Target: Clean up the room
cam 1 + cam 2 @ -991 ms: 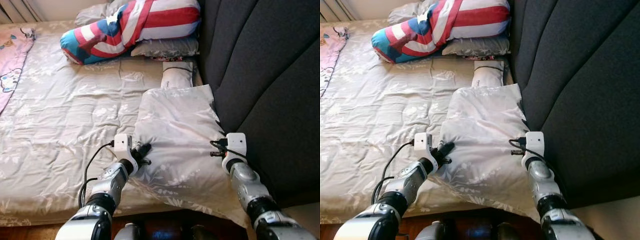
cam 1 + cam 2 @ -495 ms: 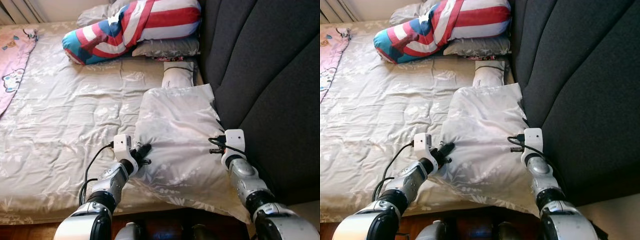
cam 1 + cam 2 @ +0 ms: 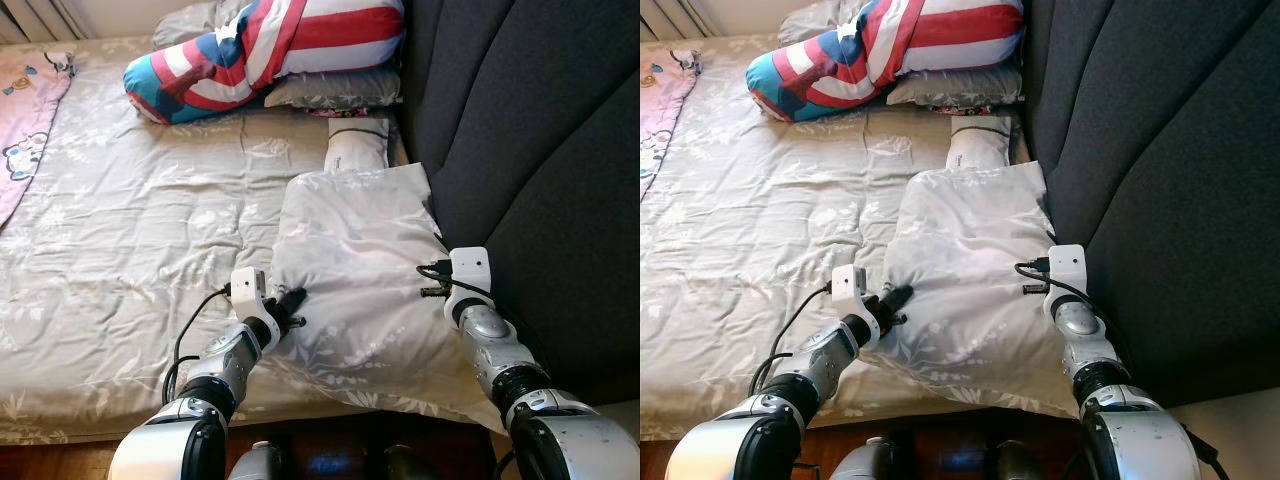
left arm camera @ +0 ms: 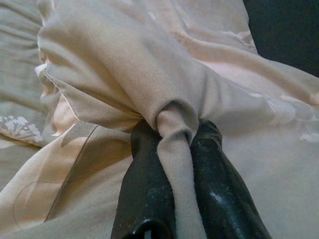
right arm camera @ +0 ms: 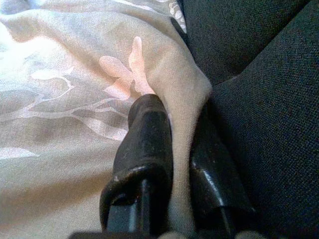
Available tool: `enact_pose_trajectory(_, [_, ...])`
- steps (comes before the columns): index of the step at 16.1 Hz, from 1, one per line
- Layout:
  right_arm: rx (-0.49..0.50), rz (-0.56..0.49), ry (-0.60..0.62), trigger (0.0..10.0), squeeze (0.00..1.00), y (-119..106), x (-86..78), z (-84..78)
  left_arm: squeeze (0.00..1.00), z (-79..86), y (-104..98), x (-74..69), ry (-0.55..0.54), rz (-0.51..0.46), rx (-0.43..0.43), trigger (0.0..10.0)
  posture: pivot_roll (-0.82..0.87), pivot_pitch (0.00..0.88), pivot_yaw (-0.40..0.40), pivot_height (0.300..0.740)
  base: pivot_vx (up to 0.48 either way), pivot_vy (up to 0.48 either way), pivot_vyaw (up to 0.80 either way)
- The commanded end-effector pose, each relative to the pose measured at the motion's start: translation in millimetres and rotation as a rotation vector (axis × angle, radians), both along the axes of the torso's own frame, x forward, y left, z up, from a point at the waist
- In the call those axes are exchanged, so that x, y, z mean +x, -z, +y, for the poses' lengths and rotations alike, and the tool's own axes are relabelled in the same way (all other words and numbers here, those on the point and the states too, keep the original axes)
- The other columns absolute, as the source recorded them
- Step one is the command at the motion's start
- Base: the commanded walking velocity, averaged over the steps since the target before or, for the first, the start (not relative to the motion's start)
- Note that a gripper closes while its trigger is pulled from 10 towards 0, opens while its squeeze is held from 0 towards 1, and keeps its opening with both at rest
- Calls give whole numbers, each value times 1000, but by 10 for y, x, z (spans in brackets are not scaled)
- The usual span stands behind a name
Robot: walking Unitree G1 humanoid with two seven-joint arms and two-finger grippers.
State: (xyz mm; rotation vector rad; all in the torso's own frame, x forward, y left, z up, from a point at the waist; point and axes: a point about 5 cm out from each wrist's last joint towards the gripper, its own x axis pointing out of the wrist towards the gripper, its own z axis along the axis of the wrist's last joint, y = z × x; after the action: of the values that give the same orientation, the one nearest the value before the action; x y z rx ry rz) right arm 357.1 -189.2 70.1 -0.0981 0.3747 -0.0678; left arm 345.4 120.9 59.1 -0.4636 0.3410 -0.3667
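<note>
While both claws pinch pillow point(image 3: 350, 270), headboard point(image 5: 269, 74) close (right wrist)

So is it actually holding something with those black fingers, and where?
Yes. Both grippers pinch the same beige pillow: the left gripper on a bunched fold at its left edge, the right gripper on its right edge by the dark headboard.

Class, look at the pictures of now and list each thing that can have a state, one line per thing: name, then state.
Left pincer: shut on a bunched fold of the pillow.
Right pincer: shut on the pillow's edge beside the dark headboard.
Pillow: lying on the bed, pinched at both sides.
Bedsheet: wrinkled.
Striped cushion: resting on a grey pillow.
</note>
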Motion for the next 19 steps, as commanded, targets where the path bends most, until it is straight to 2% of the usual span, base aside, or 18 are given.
enact_pose_trajectory(1, [-13, -110, 5, 10000, 0, -251, 132, -18, 0, -118, -93, 41, 67, -40, -16, 10000, -36, 287, 14, 740, 0, 0, 0])
enact_pose_trajectory(2, [-15, -110, 11, 10000, 0, -255, 132, -35, 0, -136, -73, 23, 87, -33, -25, 10000, -35, 290, 13, 740, 0, 0, 0])
enact_pose_trajectory(3, [-15, -111, 14, 10000, 0, -259, 134, -44, 1000, -143, -60, 11, 96, -29, -28, 10000, -34, 292, 13, 740, 0, 0, 0])
enact_pose_trajectory(7, [-17, -115, 31, 10000, 0, -271, 136, -81, 1000, -147, -11, -24, 114, -13, -21, 10000, -31, 292, 13, 740, 0, 0, 0])
enact_pose_trajectory(8, [-18, -116, 35, 10000, 0, -273, 136, -84, 106, -145, 15, -43, 121, -5, -11, 10000, -31, 292, 13, 740, 0, 0, 0])
enact_pose_trajectory(9, [-18, -117, 38, 10000, 0, -276, 137, -87, 0, -136, 43, -65, 127, 1, -2, 10000, -30, 296, 12, 740, 0, 0, 0])
enact_pose_trajectory(13, [-14, -112, 42, 10000, 0, -257, 129, -78, 0, -5, 132, -131, 98, 17, 1, 10000, -23, 300, 9, 740, 0, 0, 0])
enact_pose_trajectory(14, [-13, -111, 44, 10000, 0, -258, 130, -81, 957, 14, 142, -138, 90, 21, 1, 10000, -19, 301, 7, 740, 0, 0, 0])
enact_pose_trajectory(15, [-13, -111, 44, 10000, 0, -259, 130, -82, 1000, 20, 144, -137, 85, 23, 1, 10000, -19, 301, 7, 740, 0, 0, 0])
enact_pose_trajectory(18, [-11, -108, 38, 10000, 0, -246, 126, -60, 1000, 65, 120, -109, 52, 8, 47, 10000, -21, 296, 7, 740, 0, 0, 0])
enact_pose_trajectory(19, [-11, -106, 35, 10000, 0, -237, 122, -51, 0, 81, 109, -99, 44, -1, 74, 10000, -19, 296, 7, 740, 0, 0, 0])
